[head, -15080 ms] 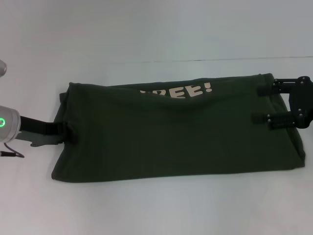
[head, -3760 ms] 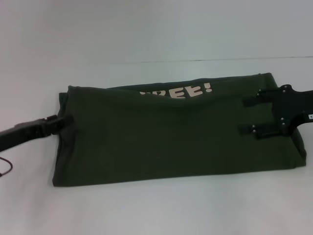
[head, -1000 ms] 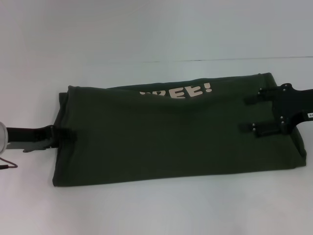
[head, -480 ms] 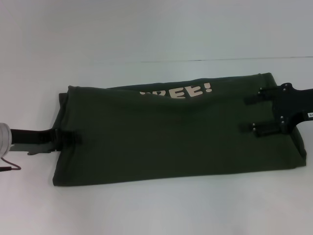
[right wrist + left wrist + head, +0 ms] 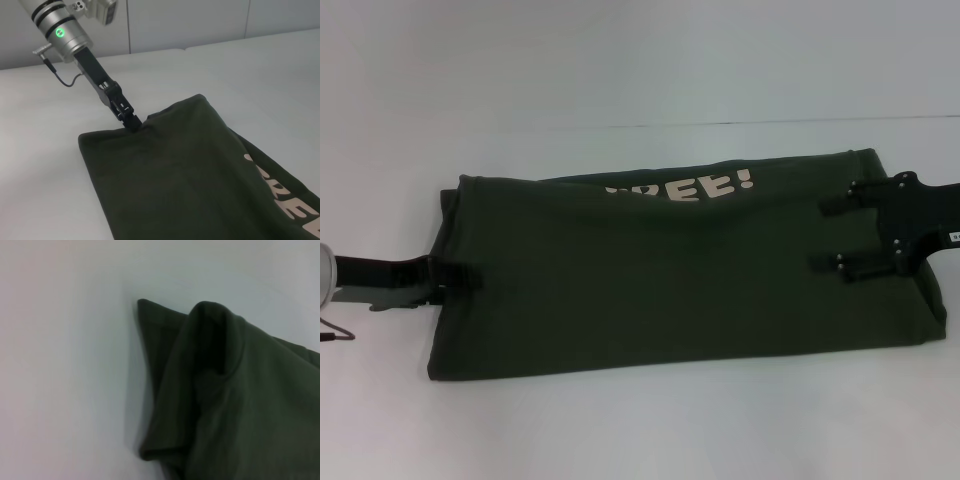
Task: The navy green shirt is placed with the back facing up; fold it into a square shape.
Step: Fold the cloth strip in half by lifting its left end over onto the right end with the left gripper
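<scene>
Plain white worktop (image 5: 640,430) fills most of the head view, matte, w/ a thin dark seam (image 5: 740,123) running across its far part. In the right wrist view a pale grey wall (image 5: 190,22) stands behind the worktop's far edge, split by vertical panel joints (image 5: 128,25). Light is soft & even, shadows faint.

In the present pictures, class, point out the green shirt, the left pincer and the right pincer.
green shirt (image 5: 660,290), head view, plain folded top layer.
left pincer (image 5: 455,277), head view, tips at the shirt's left edge.
right pincer (image 5: 835,232), head view, between its two fingers.
</scene>
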You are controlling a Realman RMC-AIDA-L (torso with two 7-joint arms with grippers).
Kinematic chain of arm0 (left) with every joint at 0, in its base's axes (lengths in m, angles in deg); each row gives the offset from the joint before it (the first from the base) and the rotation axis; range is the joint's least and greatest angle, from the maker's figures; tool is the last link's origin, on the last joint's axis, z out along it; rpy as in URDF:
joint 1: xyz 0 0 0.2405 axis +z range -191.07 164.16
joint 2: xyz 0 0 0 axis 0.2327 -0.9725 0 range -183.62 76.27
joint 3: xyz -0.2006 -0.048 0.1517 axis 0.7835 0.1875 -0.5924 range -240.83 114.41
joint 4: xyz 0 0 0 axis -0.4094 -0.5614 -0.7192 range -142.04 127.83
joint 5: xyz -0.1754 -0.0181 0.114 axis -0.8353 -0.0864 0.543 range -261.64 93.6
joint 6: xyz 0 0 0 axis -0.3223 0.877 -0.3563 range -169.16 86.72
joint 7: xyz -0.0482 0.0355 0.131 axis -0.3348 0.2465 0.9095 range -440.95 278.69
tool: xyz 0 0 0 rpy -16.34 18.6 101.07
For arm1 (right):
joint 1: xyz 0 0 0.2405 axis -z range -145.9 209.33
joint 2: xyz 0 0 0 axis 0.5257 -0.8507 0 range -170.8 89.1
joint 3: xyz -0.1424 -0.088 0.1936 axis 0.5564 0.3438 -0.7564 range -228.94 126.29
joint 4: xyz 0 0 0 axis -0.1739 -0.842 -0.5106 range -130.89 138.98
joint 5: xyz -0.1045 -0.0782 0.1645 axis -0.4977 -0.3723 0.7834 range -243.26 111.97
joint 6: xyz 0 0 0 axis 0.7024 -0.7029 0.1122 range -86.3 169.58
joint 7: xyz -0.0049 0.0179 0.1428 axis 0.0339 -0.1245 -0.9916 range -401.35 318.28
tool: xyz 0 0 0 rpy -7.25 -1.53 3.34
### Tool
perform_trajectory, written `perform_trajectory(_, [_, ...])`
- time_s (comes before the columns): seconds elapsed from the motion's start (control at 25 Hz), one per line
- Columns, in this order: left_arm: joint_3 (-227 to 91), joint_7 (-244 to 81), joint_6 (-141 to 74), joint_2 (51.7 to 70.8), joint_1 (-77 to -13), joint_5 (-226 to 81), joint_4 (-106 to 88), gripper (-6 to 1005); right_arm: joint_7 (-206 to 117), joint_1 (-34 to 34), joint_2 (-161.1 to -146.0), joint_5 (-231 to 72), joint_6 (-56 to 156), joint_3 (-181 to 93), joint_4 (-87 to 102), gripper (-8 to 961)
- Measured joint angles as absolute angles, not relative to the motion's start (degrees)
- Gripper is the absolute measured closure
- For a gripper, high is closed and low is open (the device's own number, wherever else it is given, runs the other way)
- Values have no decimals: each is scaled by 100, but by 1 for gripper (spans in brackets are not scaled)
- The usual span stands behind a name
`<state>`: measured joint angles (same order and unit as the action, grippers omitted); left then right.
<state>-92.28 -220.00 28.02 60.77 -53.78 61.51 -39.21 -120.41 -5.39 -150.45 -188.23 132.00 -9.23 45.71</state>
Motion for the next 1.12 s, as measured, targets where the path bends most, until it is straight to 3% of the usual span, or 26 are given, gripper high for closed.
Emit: perform_trajectory(1.12, [-9274,-22170,2725,6045,-5494,6294,-3786,354,-12037,-590,-15036,-18834,13128,-923,4570,128])
